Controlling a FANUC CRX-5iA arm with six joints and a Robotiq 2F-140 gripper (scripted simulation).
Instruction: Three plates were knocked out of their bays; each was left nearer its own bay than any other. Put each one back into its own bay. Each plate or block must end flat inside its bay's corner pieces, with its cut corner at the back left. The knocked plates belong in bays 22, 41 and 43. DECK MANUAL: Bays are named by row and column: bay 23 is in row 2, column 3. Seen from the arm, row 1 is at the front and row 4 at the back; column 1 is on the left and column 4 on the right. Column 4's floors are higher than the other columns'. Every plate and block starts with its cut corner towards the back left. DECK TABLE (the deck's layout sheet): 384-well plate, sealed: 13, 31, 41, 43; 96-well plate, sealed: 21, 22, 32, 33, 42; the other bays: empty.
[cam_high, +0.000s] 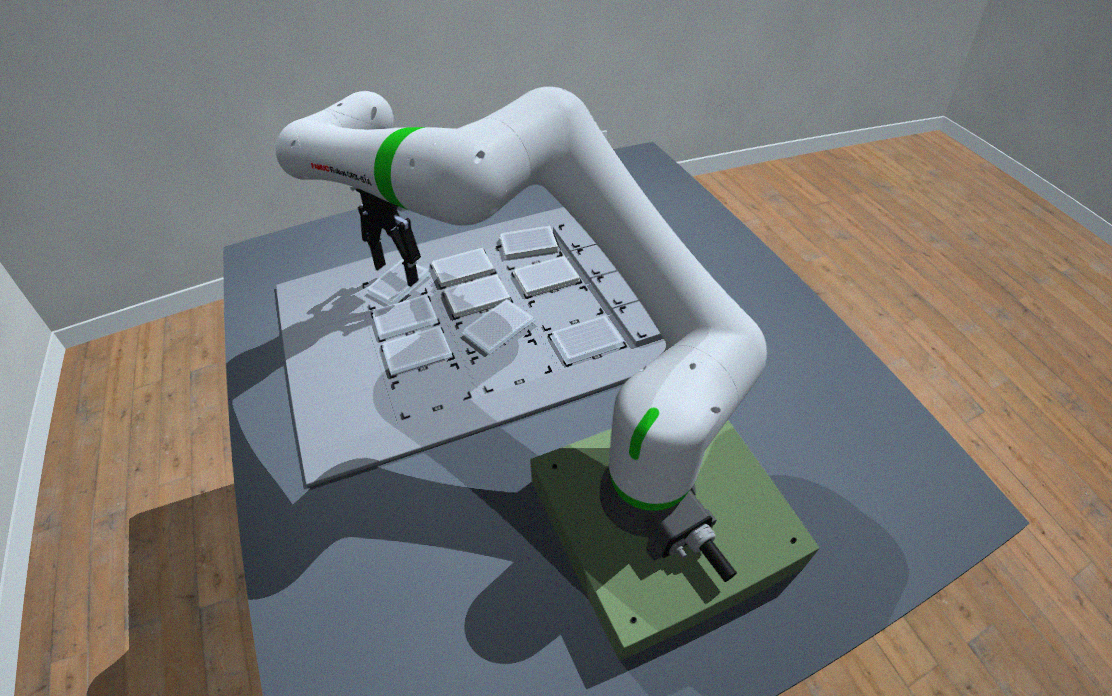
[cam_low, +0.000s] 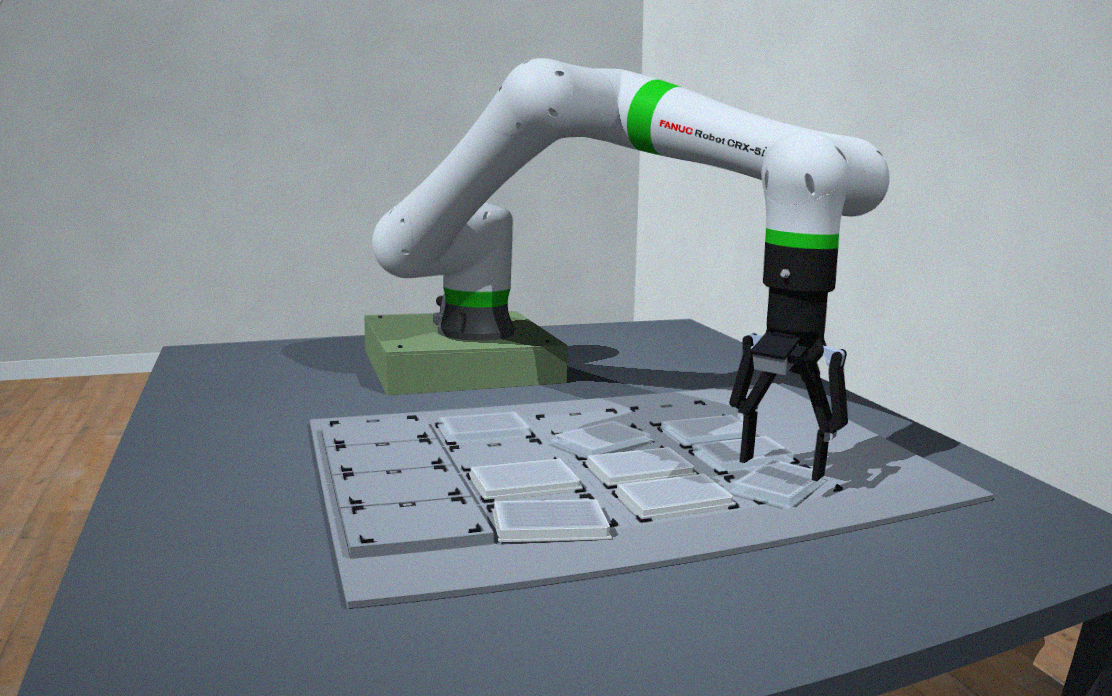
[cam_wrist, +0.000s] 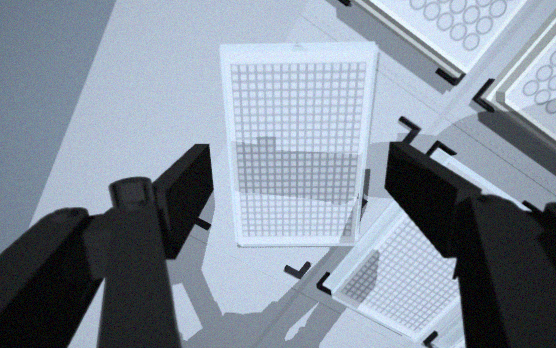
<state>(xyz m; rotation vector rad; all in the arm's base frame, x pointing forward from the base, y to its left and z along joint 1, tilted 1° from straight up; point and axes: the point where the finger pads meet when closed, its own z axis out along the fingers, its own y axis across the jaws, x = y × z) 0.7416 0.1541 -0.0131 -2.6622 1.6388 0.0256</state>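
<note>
Over the back left corner of the deck (cam_low: 656, 566), the arm bends down so its gripper (cam_low: 783, 459) hangs upright over a skewed fine-grid plate (cam_wrist: 298, 145). Its fingers are spread either side, pinching nothing. Only the wrist view shows the gaps beside the plate; the top view half hides it behind a finger (cam_high: 407, 258).
</note>
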